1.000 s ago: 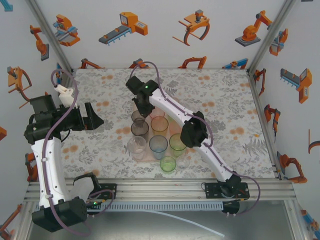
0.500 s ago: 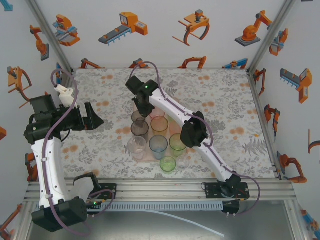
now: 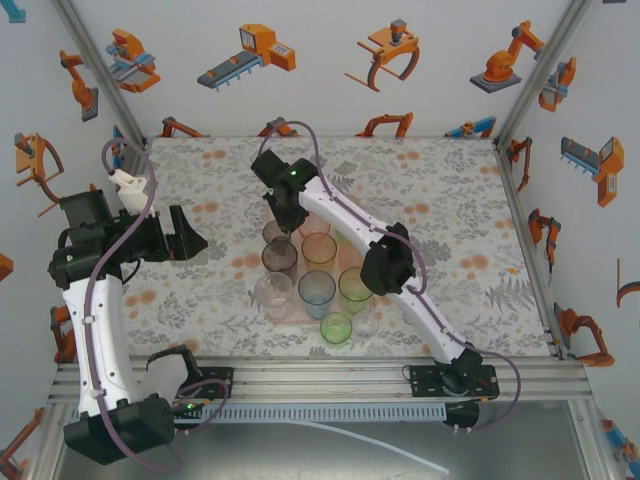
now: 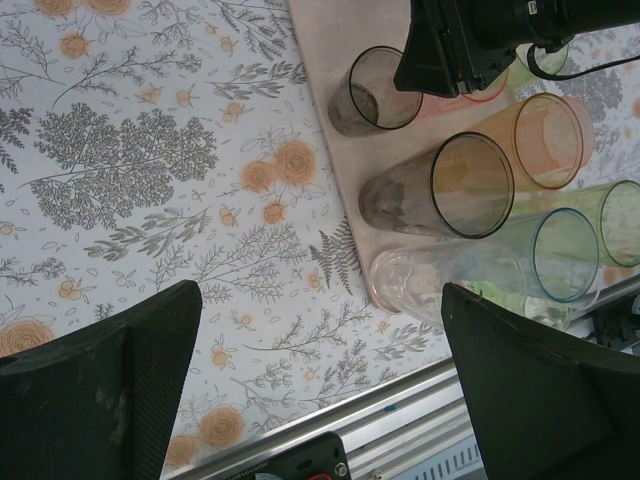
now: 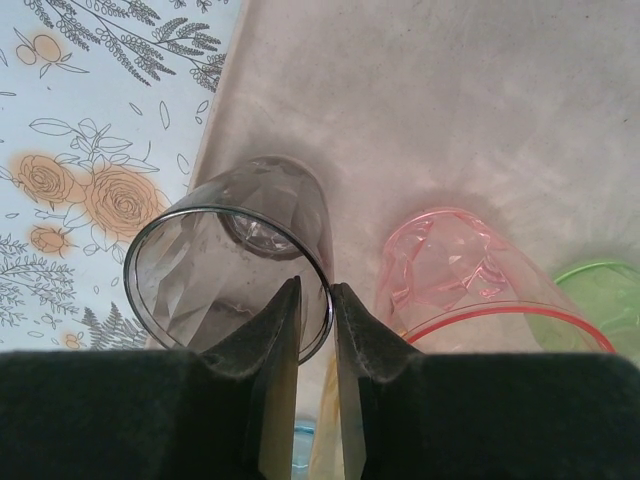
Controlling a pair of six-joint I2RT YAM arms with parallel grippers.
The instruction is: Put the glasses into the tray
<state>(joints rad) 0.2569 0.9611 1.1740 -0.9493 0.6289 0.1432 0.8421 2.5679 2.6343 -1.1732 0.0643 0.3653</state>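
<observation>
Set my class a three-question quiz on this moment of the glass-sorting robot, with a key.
1. True or false: the left pincer holds a glass.
2. The right pincer straddles the rim of which glass? A clear, B smoky grey, C blue.
3. Fill in: beside that glass on the tray stands a ___ glass.
Key: 1 false, its jaws are wide open above the floral tabletop. 2 B, the smoky grey glass. 3 pink, the pink glass.
</observation>
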